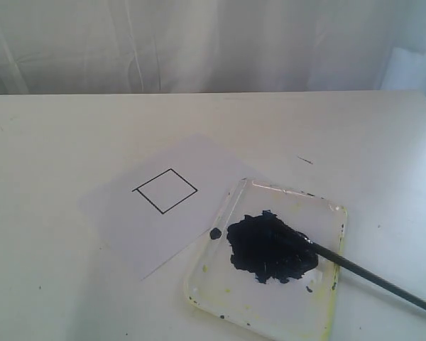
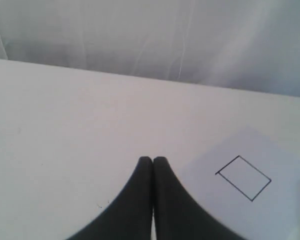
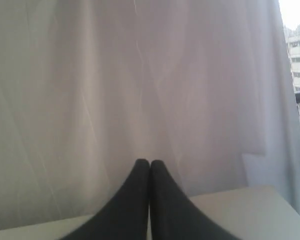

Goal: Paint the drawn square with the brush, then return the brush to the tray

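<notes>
While the left fingers (image 2: 148,163) are pressed together tip to tip and hold nothing, they hang over bare counter (image 2: 65,125), with the paper (image 2: 210,200) off to one side. The right fingers (image 3: 145,165) are likewise together and hold nothing, pointing at the pale curtain (image 3: 90,75) above the counter's far edge.

Neither arm shows in the exterior view. There, the paper (image 1: 121,213) lies turned at an angle near the middle of the counter (image 1: 57,142). The square (image 1: 165,190) on it is a thin black outline, white inside. The tray (image 1: 270,316) sits to the right of the sheet, and its left edge seems to overlap the paper's corner. A big dark paint blob (image 1: 270,250) fills the tray's middle, with a small spot (image 1: 215,233) beside it. The brush (image 1: 373,277) rests with its tip in the blob; its handle crosses the tray's right rim and runs out toward the lower right.
</notes>
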You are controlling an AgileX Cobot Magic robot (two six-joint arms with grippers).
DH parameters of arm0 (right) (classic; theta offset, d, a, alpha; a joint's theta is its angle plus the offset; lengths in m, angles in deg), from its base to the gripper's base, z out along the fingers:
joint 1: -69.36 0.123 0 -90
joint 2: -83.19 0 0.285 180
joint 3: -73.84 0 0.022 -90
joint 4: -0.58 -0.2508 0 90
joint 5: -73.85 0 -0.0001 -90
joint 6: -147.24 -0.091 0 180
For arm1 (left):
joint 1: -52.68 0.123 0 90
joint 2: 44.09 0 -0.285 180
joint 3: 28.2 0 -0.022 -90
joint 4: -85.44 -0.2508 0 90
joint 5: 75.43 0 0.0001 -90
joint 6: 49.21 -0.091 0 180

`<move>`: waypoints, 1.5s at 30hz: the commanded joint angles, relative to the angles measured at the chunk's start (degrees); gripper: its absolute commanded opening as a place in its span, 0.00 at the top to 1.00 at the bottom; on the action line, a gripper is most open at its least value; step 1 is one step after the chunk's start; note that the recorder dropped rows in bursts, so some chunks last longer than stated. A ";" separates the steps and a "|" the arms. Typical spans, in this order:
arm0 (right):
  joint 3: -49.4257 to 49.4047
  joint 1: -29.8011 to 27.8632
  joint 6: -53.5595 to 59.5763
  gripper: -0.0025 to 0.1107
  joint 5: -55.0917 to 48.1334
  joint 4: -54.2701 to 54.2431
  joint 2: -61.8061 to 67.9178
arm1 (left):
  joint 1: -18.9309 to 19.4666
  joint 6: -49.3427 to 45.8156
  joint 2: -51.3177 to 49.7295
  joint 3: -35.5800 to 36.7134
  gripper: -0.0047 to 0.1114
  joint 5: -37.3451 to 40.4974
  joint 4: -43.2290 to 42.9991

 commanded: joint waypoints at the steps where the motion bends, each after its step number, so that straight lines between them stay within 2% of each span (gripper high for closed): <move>1: 7.67 -0.34 0.50 0.98 -7.79 0.06 7.86 | 0.09 -2.16 -9.91 -8.78 0.96 8.43 0.30; 9: 19.93 -0.34 12.82 0.98 -19.20 0.06 23.02 | 0.09 -11.48 -28.77 -21.09 0.96 16.68 2.20; 15: 26.44 -0.34 18.75 0.97 -27.48 -0.05 33.91 | 0.09 -21.93 -41.24 -26.26 0.96 18.43 10.76; 17: 27.31 -0.34 19.91 0.93 -28.31 -0.29 37.41 | 0.09 -24.49 -44.76 -27.20 0.96 18.33 14.19; 21: 27.40 -0.34 21.30 0.79 -28.39 -1.55 44.03 | 0.09 -30.88 -52.41 -29.29 0.94 17.52 20.07; 23: 27.40 -0.34 21.30 0.73 -28.01 -1.55 46.81 | 0.09 -32.75 -55.74 -30.50 0.88 17.40 21.57; 26: 27.40 -0.34 21.30 0.67 -26.49 -1.44 50.17 | 0.09 -33.83 -60.69 -32.40 0.70 17.15 23.48; 29: 27.40 -0.34 22.13 0.67 -25.13 -1.44 52.77 | 0.09 -34.39 -65.44 -34.36 0.49 16.92 26.05; 32: 27.40 -0.34 23.14 0.67 -25.34 -1.44 54.34 | -0.01 -39.66 -69.47 -36.48 0.37 17.14 28.11; 36: 27.40 -0.34 23.57 0.67 -26.63 -1.56 56.32 | -0.11 -42.15 -74.54 -38.44 0.33 17.03 30.25; 40: 27.40 -0.34 24.32 0.67 -26.89 -1.56 58.39 | -2.72 -44.71 -79.38 -40.11 0.33 16.47 28.37; 45: 27.40 -0.34 24.69 0.67 -27.02 -1.56 60.30 | -8.91 -44.84 -82.66 -40.43 0.33 11.53 16.61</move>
